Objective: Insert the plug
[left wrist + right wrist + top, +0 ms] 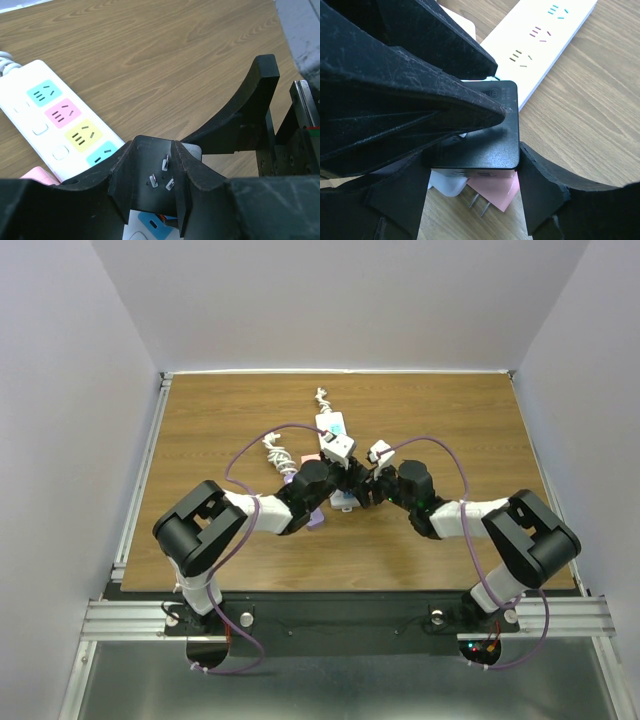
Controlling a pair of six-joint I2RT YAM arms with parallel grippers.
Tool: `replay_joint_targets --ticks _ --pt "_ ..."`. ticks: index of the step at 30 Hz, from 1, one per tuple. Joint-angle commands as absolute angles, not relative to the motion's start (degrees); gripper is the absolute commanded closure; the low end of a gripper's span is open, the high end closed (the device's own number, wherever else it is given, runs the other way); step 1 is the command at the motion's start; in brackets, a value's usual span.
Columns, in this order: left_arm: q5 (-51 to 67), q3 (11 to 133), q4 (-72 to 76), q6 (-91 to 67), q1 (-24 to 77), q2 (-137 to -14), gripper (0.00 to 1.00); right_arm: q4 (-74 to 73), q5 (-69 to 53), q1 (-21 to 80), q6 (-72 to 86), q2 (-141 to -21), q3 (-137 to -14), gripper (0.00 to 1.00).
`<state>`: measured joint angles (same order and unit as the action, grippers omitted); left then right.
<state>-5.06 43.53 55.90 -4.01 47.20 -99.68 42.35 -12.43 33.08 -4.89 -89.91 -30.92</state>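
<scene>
The black plug (147,162) is not in any socket yet. It is held near the middle of the table (480,420), a little closer to the near edge than the power strip (62,112), so the insertion itself is all left to do. What looks done is the pick-up: the right gripper has its jaws closed on the plug, one finger pressed against each side of the body.

The plug is a squat, matt black block with rounded corners. Three flat metal prongs (165,162) stand out of one face in a triangle. In the left wrist view that face looks up toward the camera, not down at the strip. I judge it will need turning before the prongs can be lined up with a socket.

The right gripper (472,165) has its jaws spread wide with the plug body between them. One left fingertip sits right at the plug's corner, but I cannot tell whether it presses.

The strip is long and white and runs from mid-table toward the far edge. It has at least five coloured sockets — teal, pink, yellow, teal, blue — all empty as far as shown, with the blue one nearest the plug. Beneath the plug lie a white item and a pink plug with two bare pins
</scene>
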Motion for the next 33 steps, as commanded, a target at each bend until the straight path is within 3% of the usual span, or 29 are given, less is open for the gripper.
replay_joint_targets --ticks 1,16,26,33 --pt "-9.48 44.12 54.05 -1.59 47.46 -100.9 0.56 47.2 -11.78 33.57 -4.66 -86.57 -30.85 0.66" --pt "-0.9 39.73 58.96 -4.48 43.16 -97.39 0.41 47.11 -11.25 33.49 -4.31 -85.87 -30.23 0.64" --pt "0.96 39.03 60.29 -5.62 41.84 -97.22 0.4 47.11 -10.72 33.49 -4.4 -86.22 -30.23 0.64" --pt "11.68 37.09 62.14 -6.94 40.78 -96.06 0.39 47.11 -10.63 33.49 -4.22 -86.48 -30.5 0.64"
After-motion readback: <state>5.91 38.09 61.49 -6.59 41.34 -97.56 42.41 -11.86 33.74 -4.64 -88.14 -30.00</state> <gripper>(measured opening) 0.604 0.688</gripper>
